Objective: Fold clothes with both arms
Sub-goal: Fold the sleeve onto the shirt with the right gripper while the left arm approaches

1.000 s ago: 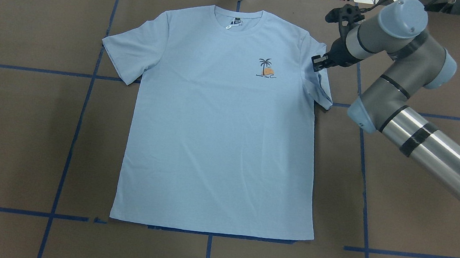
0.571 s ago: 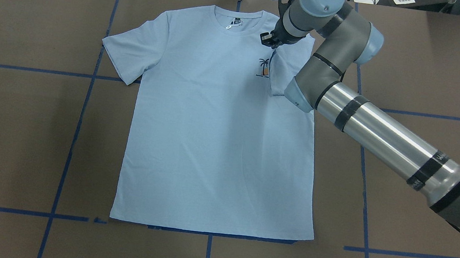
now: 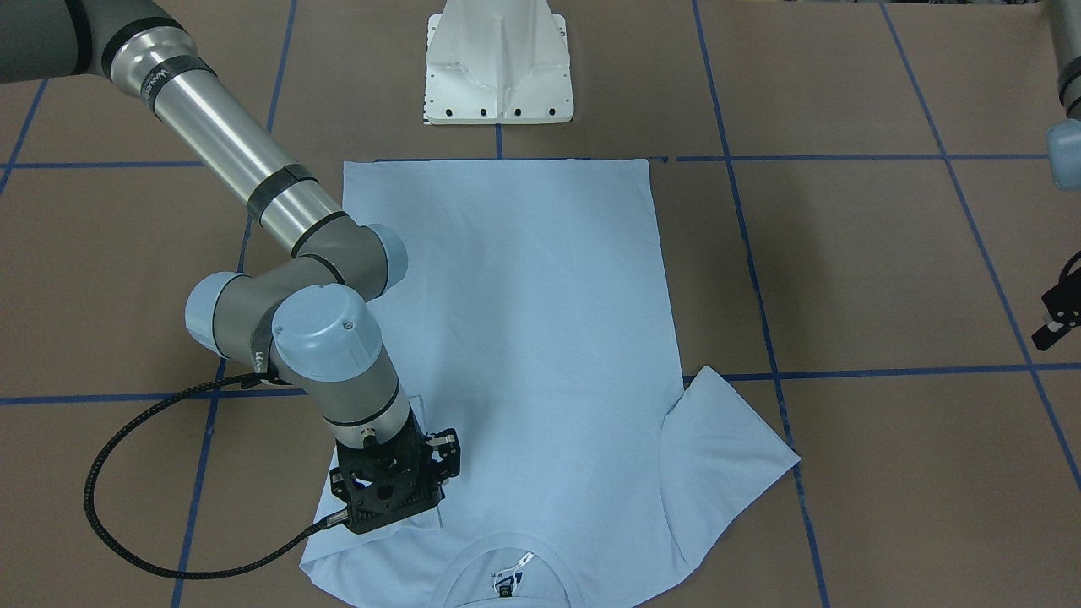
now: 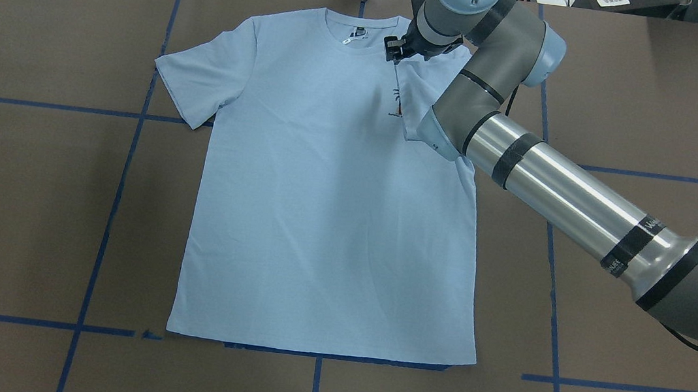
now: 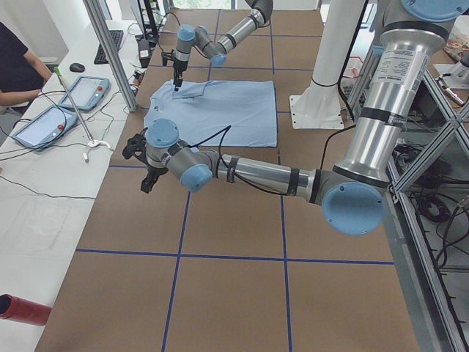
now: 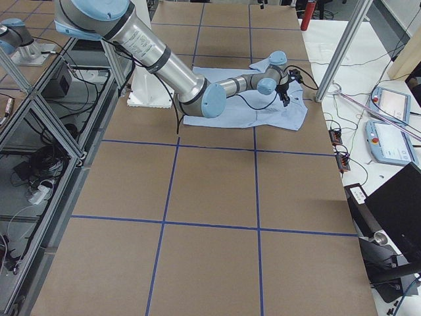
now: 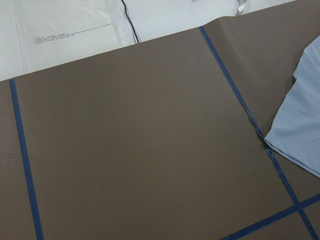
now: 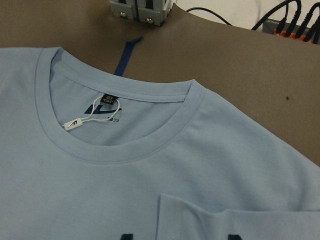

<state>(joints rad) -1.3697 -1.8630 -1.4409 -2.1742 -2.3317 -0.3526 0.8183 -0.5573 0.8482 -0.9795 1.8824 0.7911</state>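
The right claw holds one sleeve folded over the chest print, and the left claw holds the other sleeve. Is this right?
No. In the front-facing view the other sleeve lies flat, untouched; the left claw is off the T-shirt. The right claw is letting go of the folded sleeve.

1. Folded sleeve [image 4: 420, 99] covers most of the palm-tree print [image 4: 395, 104], upper centre overhead.
2. Left gripper [image 3: 1056, 325] is cut off at the front view's right edge.
3. Right gripper [image 4: 394, 50]: jaws unreadable beneath its wrist.
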